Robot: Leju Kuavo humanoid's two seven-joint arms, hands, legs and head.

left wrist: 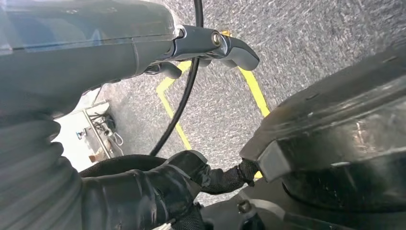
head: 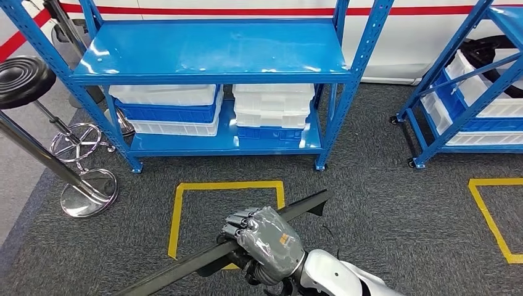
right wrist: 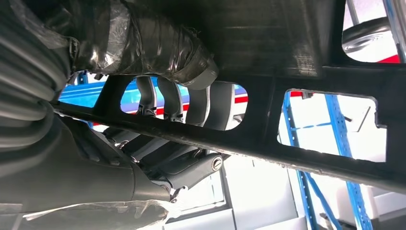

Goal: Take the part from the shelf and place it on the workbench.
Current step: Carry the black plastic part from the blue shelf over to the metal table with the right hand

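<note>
One long black part (head: 234, 246) lies slantwise across the lower middle of the head view, running from the bottom left up toward the centre, above grey carpet (head: 382, 209). The right hand (head: 262, 237) grips it near its middle, fingers wrapped over the top edge; in the right wrist view those fingers (right wrist: 163, 98) pass through a cut-out in the part's ribbed frame (right wrist: 297, 139) and clamp on it. Beneath the part a yellow taped square (head: 179, 209) marks the floor, with a second taped outline (head: 487, 213) at the right edge.

In the left wrist view the left hand (left wrist: 143, 52) hangs above the carpet with its fingers (left wrist: 230, 48) stretched out and nothing in them, a black cable (left wrist: 184, 103) passing beside it.

Beyond the part, a blue shelf (head: 216, 49) fills the upper middle, its top board bare; white and blue bins (head: 166, 108) and stacked white trays (head: 274, 105) sit on the lower level. Another blue rack (head: 456, 92) with white bins stands at the upper right. A chrome-based stool (head: 24, 80) stands at the upper left.
</note>
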